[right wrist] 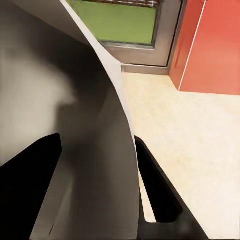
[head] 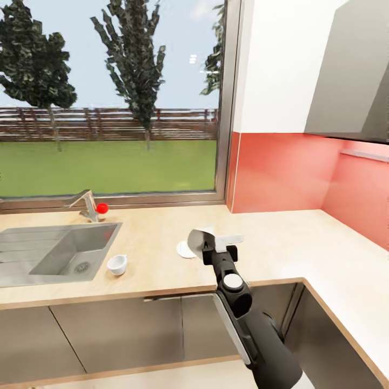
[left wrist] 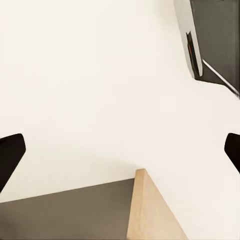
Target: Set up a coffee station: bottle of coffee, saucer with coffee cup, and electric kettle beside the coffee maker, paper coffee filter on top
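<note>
The kitchen countertop point(head: 281, 243) runs under a window and turns a corner at the right. A small white coffee cup point(head: 116, 265) stands on it beside the sink. The white saucer point(head: 182, 250) lies flat further right. Just above the saucer's right edge, my right gripper point(head: 208, 249) is shut on the paper coffee filter point(head: 200, 239), a grey-shaded fan shape. In the right wrist view the filter point(right wrist: 90, 125) is a curved sheet between the black fingers point(right wrist: 157, 190). My left gripper point(left wrist: 120, 150) is open, with nothing between its fingertips. The coffee maker, bottle of coffee, kitchen shelf and electric kettle are out of view.
A steel sink point(head: 59, 248) with a faucet point(head: 86, 205) and red knob point(head: 101, 207) sits at the left. A red backsplash point(head: 281, 173) and a grey hood point(head: 351, 75) stand at the right. Grey cabinet fronts point(head: 119, 335) hang below the counter edge.
</note>
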Robot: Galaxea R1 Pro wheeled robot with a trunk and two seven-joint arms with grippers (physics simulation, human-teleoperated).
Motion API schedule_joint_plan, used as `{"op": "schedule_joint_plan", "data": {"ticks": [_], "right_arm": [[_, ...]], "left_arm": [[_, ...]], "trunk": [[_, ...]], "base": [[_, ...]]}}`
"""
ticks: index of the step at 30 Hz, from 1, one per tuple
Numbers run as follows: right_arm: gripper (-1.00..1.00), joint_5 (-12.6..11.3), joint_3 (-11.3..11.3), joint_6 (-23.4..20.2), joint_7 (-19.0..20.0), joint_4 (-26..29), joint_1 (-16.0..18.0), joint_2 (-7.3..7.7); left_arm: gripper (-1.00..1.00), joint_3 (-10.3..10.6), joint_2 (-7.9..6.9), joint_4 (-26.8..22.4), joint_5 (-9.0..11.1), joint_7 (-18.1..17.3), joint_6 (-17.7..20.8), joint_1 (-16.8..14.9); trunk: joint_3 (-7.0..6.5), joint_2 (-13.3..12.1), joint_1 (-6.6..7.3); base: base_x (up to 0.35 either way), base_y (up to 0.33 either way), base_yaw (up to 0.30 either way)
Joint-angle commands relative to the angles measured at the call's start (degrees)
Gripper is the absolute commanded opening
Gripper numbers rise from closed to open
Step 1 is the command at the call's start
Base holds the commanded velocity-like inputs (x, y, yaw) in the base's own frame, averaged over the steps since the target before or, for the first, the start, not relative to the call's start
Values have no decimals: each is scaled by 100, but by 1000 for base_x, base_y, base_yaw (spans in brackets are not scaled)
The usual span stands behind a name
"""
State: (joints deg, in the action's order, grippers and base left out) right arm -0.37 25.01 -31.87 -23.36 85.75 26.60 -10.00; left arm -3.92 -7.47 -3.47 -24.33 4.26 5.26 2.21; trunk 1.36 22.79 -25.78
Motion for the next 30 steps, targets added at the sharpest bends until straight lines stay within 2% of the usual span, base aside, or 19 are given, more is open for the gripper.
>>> {"op": "schedule_joint_plan", "data": {"ticks": [1,5,12,17,24,30], "right_arm": [[-100,-10,111,-35,-30,9,6,0],[-100,-19,295,-31,-29,12,8,0],[-100,-24,446,-39,-31,101,9,0],[-100,-24,473,-32,-29,112,8,0],[-100,-24,477,-32,-29,110,6,0],[-100,-24,471,-30,-29,99,3,0]], "left_arm": [[100,-47,11,-15,-49,1,33,6],[100,-64,21,29,-2,11,29,10],[100,-155,23,47,264,14,-1,9],[100,-165,26,29,472,13,-14,8],[100,-134,26,-29,946,14,-14,2],[100,-130,12,-46,1056,14,0,-8]], "trunk": [[12,13,0],[12,13,0],[17,13,0],[38,13,0],[75,13,0],[104,13,0]], "base": [[-336,77,5],[-336,71,46],[-267,15,115],[-219,1,194],[-88,0,224],[-7,0,236]]}}
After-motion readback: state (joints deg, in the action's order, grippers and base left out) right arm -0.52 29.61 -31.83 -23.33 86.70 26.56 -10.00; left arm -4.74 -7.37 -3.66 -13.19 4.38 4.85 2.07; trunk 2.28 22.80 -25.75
